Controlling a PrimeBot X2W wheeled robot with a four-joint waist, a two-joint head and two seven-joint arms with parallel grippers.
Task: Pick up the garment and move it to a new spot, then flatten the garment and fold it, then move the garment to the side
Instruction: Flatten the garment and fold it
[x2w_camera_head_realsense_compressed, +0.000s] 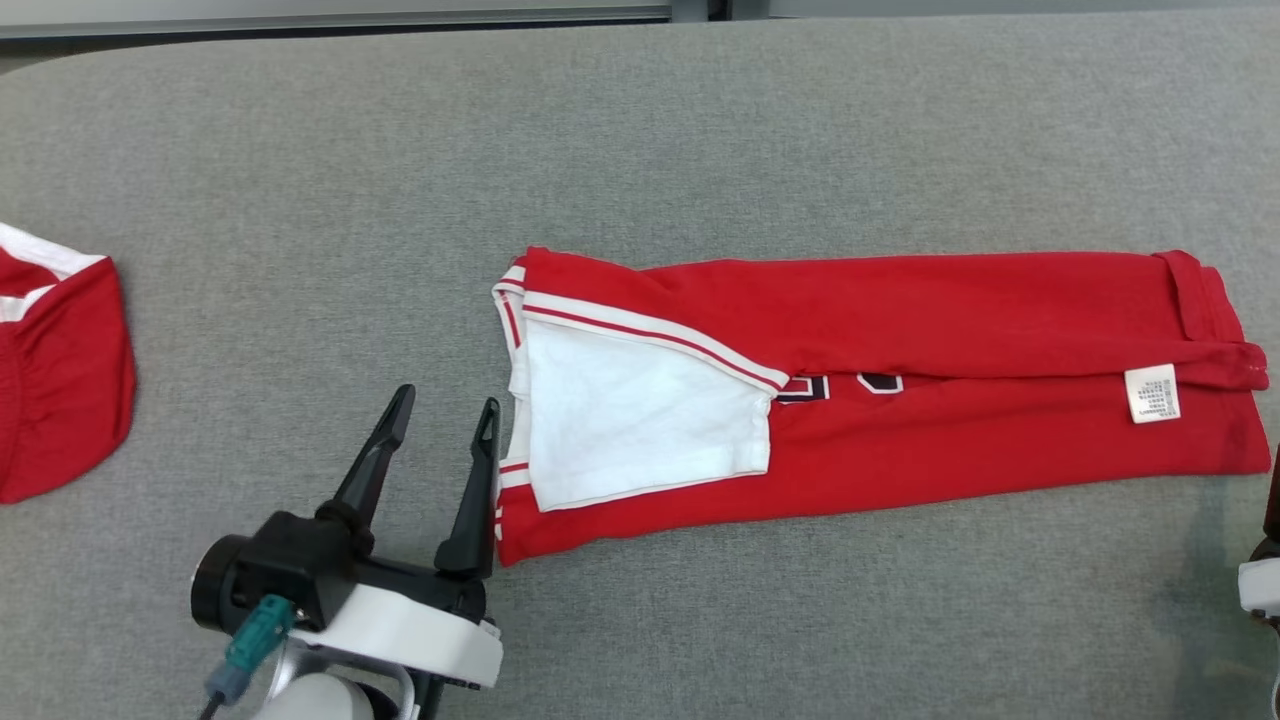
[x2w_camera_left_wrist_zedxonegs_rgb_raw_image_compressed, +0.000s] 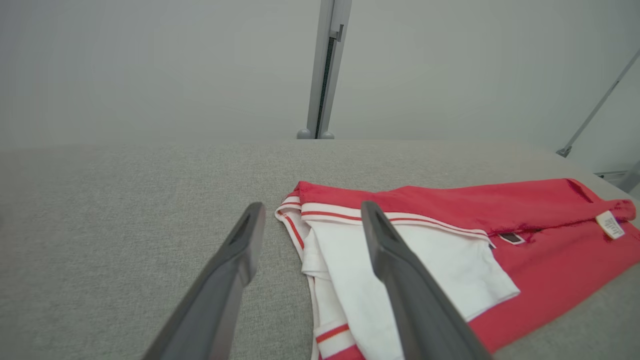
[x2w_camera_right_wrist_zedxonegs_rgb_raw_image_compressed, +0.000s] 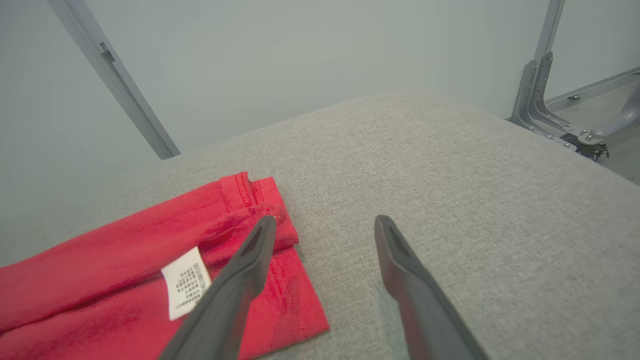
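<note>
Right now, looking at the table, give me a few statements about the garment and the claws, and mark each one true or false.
The left claw is open and holds nothing. True.
The red garment lies crumpled in a heap. False: it lies flat, folded into a long strip.
The white label sits near the garment's right end. True.
The right claw grips the garment. False: it is open, holding nothing.
Another red cloth lies off to the left. True.

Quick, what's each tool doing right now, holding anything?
Left tool: open, holding nothing, beside the folded red-and-white fabric garment.
Right tool: open, holding nothing.
</note>
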